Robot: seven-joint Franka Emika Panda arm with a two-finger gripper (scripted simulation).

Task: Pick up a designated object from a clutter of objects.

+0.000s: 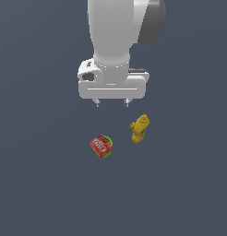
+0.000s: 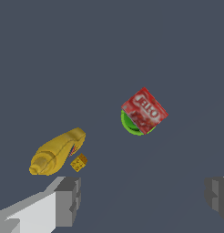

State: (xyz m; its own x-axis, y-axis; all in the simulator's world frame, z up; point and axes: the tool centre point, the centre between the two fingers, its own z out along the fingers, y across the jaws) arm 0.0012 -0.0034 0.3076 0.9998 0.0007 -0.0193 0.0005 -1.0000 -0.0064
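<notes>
The designated object, a small red box [image 1: 100,144] [image 2: 145,110] with white lettering, lies tilted on top of the round green cup [image 1: 106,152] [image 2: 130,126], which shows only as a rim under it. A yellow bottle [image 1: 140,128] [image 2: 58,151] lies on the exterior view's right of them, with a small yellow cube [image 2: 78,162] beside it. My gripper [image 1: 112,103] [image 2: 143,198] hangs open above the floor, behind the clutter and apart from it, nothing between its fingers [image 2: 68,200].
The items lie on a plain dark grey floor [image 1: 41,184]. The arm's white body [image 1: 115,41] rises above the gripper at the top of the exterior view.
</notes>
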